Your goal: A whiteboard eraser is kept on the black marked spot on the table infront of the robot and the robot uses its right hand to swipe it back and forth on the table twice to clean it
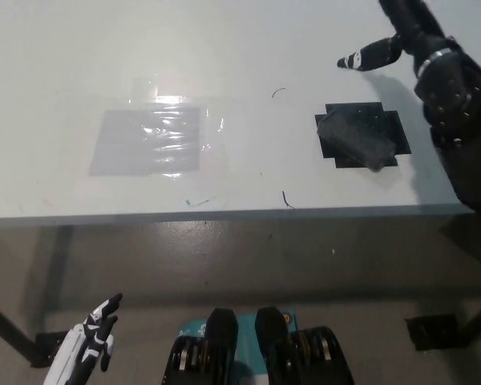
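A dark grey whiteboard eraser [354, 139] lies at a slant on the black marked spot [393, 132] at the right of the white table [240, 48]. My black right hand [401, 40] hovers above the table beyond the eraser, thumb pointing left and fingers pointing away, out of the picture's top, holding nothing. Its forearm [461, 120] runs down the picture's right side, just right of the black spot. My white left hand [84, 349] hangs below the table's front edge at the lower left, fingers apart and empty.
A clear plastic sheet over a grey patch [151, 140] is taped to the table at middle left. Small pen marks [284, 198] dot the surface near the front edge [224, 215]. Table legs [8, 333] stand on the floor below.
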